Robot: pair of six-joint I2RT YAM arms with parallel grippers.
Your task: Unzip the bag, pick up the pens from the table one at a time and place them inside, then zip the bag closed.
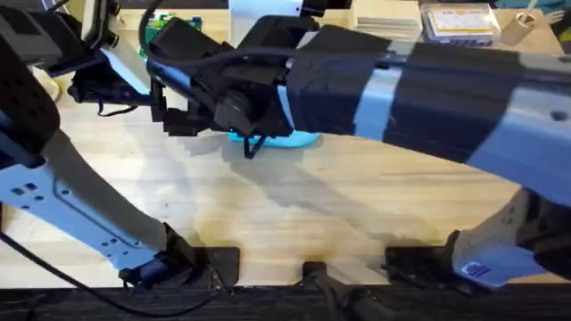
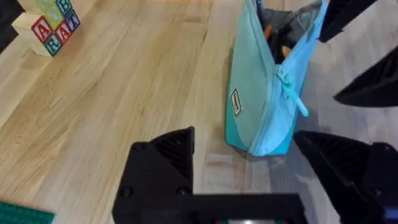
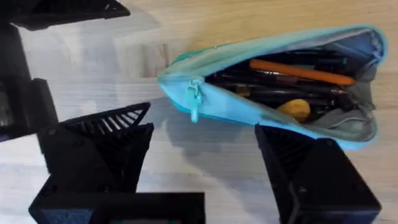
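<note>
Right gripper (image 3: 205, 165): fingers spread apart, empty, just above the bag.
Left gripper (image 2: 249, 168): fingers apart, at the bag's closed end.
Bag (image 3: 273, 81): light blue, zipper open, orange pen (image 3: 301, 71) inside; upper centre of overhead view, long axis sideways.
Desk (image 1: 357, 205): bare wood toward the lower frame.

The overhead camera is looking down and forward over the table (image 1: 294, 214) from above the arm bases, with the right arm passing close beneath it. Both wrist cameras are looking down at close range on the bag (image 2: 261, 93), from different sides of it. All three views are sharing the bag (image 1: 299, 139) (image 3: 273, 87).
</note>
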